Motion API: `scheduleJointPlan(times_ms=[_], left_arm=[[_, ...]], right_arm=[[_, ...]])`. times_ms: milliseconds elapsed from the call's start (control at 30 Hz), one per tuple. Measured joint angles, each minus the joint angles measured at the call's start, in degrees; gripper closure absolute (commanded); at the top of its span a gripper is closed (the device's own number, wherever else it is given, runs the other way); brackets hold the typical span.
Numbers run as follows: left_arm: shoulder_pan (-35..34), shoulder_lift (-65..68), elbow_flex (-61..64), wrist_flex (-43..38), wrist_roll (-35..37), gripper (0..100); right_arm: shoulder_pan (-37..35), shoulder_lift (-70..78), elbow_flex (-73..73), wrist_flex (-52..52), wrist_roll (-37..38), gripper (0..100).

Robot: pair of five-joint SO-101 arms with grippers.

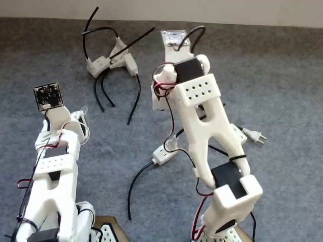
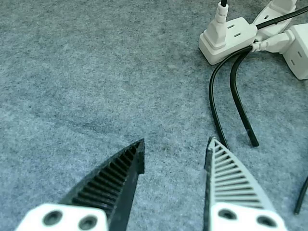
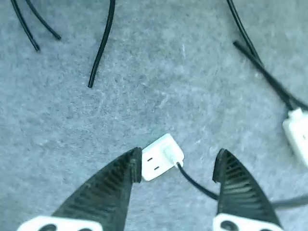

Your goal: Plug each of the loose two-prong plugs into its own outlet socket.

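A loose white two-prong plug (image 1: 254, 134) lies on the grey carpet to the right of the right arm. A white outlet (image 3: 159, 161) with a plug and black cable in it lies on the carpet well below my right gripper (image 3: 179, 159), which is open. My left gripper (image 2: 176, 144) is open over bare carpet with nothing in it. Beyond it lies a cluster of outlets (image 1: 108, 63); one outlet (image 2: 230, 37) holds a white plug (image 2: 219, 21). Another outlet (image 1: 164, 154) with a black cable lies at the centre.
Several black cable ends (image 1: 132, 108) trail across the carpet between the two arms. A further white outlet (image 2: 301, 50) sits beside the cluster. Another white block (image 3: 297, 132) lies off to one side of the right gripper. Open carpet (image 2: 96, 72) spreads in front of the left gripper.
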Motion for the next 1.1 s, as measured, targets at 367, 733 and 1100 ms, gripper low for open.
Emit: scheduleJointPlan(times_ms=[367, 733, 1100], left_arm=[[0.0, 0.0, 0.0, 0.0, 0.0, 79], [0.0, 0.0, 0.0, 0.0, 0.0, 79], [0.0, 0.0, 0.0, 0.0, 0.0, 79]], right_arm=[[-4.84, 0.97, 12.84, 0.0, -14.95, 76.4], [-5.1, 20.4, 11.69, 0.0, -21.89, 76.4], [-5.27, 23.3, 9.67, -0.35, -21.89, 76.4]])
